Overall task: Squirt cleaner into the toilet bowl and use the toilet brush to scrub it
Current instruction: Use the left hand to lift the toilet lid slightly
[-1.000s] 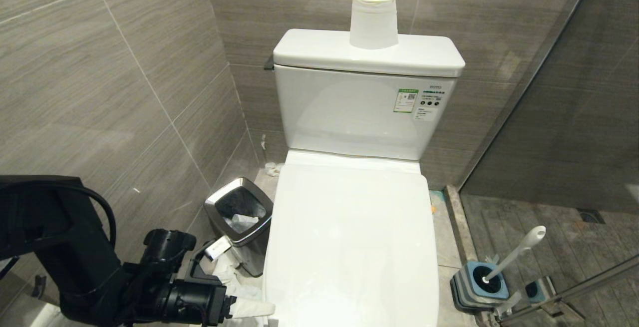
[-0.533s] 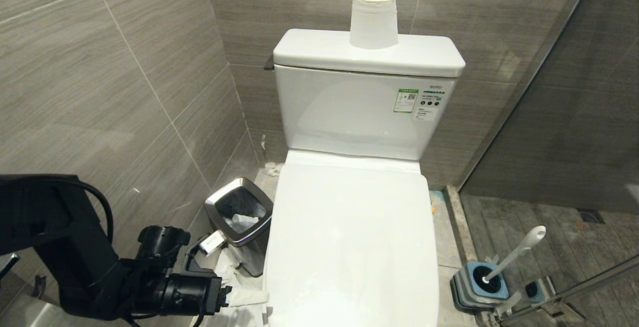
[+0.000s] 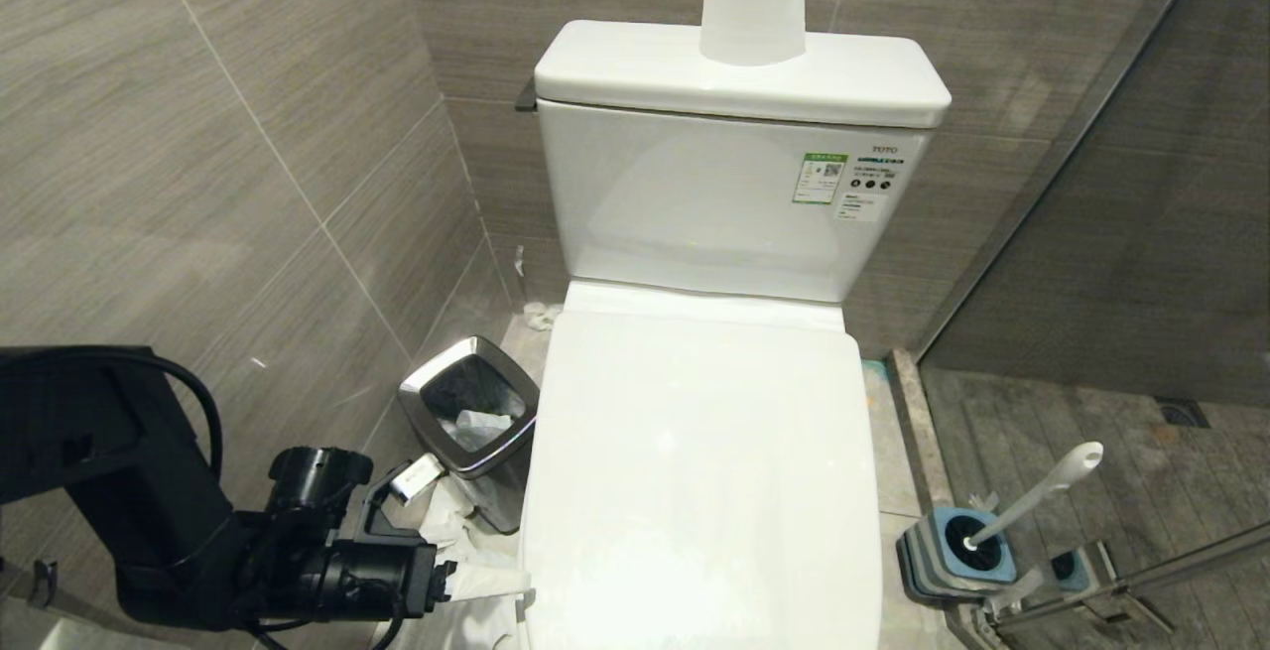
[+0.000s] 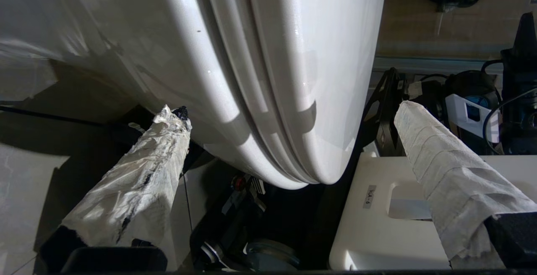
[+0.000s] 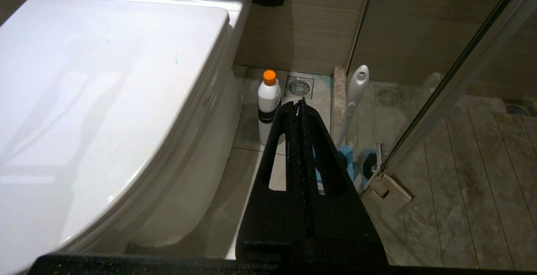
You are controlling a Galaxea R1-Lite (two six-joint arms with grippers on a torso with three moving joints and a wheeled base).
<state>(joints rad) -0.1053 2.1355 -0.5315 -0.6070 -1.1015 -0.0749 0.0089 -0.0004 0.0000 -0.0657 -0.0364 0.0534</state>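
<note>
The toilet's white lid [image 3: 695, 471] is down, so the inside of the toilet bowl is hidden; only its outer wall [image 5: 197, 170] shows. My left gripper [image 3: 488, 583] is open at the lid's front left edge. Its paper-wrapped fingers [image 4: 138, 182] stand on either side of the stacked lid and seat rim [image 4: 319, 157] without touching it. My right gripper [image 5: 300, 103] is shut and empty, parked low to the right of the toilet. Beyond it, the cleaner [image 5: 268, 107] stands on the floor beside the bowl. The toilet brush [image 3: 1042, 491] leans in its blue-and-grey holder [image 3: 957, 551].
A steel-rimmed trash bin [image 3: 471, 412] stands left of the toilet, with crumpled tissue on the floor beside it. A toilet paper roll [image 3: 751, 0] sits on the tank. A glass shower partition [image 3: 1091, 134] closes off the right side. A floor drain [image 5: 299, 86] lies behind the cleaner.
The head camera has moved, shifting the whole scene. My left gripper has edged slightly up and back along the lid's left front edge, still open. The right gripper has stayed shut.
</note>
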